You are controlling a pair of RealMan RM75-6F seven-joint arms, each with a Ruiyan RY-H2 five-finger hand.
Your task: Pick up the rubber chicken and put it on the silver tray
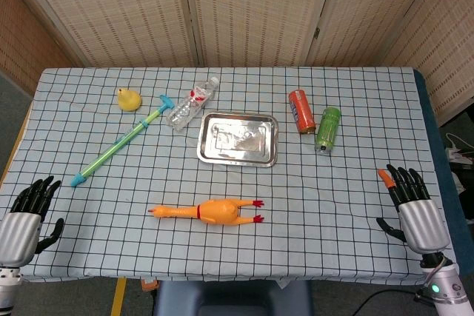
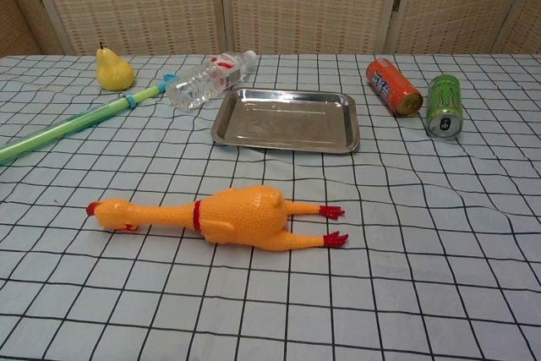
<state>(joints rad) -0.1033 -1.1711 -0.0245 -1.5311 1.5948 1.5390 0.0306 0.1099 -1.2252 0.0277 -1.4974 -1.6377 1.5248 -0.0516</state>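
Lying on its side in the lower middle of the head view, the chicken (image 1: 209,212) had not been picked up; its head pointed to frame left and its red feet to frame right. Nothing touched it. The tray (image 1: 238,138) sat just above it in the frame, apart from it and bare, so by my judgement the whole task was left: reach, grasp, lift, carry, set down.

The left hand (image 1: 26,216) hovered over the lower left edge of the desk (image 1: 341,190), fingers spread, holding nothing. The right hand (image 1: 413,209) hovered over the lower right edge, likewise spread and holding nothing, with one orange fingertip. Both were well apart from the chicken.

Neither hand showed in the chest view. Both forearms were cut off by the bottom of the frame. Labels on the bottle (image 1: 192,103) and the two cans were too small to read.
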